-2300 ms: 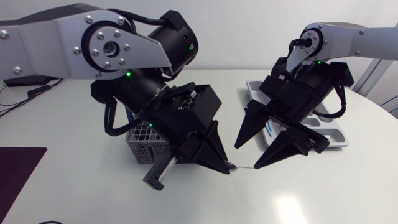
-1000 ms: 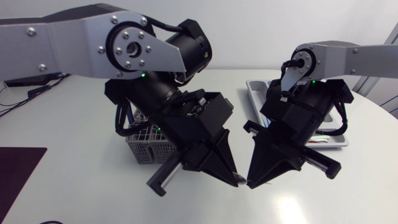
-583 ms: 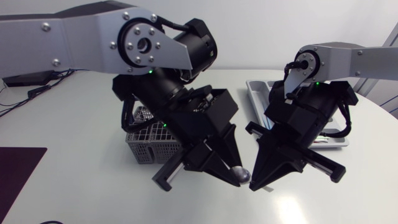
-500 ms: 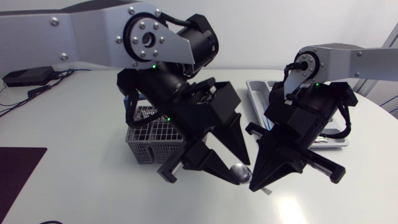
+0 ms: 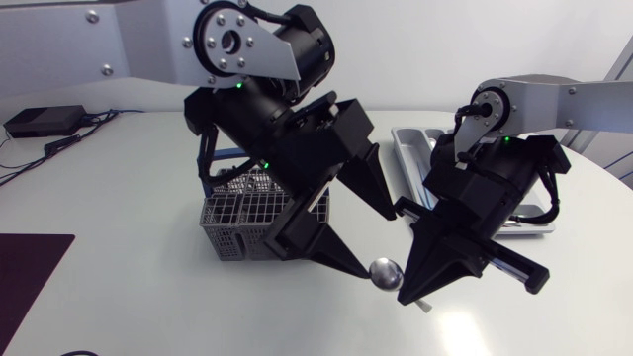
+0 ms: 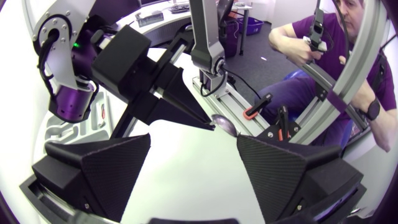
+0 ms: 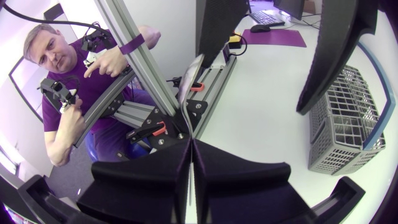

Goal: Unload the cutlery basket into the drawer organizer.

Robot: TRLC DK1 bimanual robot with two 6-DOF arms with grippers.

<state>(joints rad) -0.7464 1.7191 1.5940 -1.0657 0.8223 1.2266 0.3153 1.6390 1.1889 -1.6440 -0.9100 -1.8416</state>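
While the right gripper clenches the spoon by its handle over the desk's front, the left gripper stands released beside its bowl. Light, stiff, slippery steel, I judge: best held mid-handle. Behind sits the cutlery basket; farther, by the right edge, the drawer organizer.
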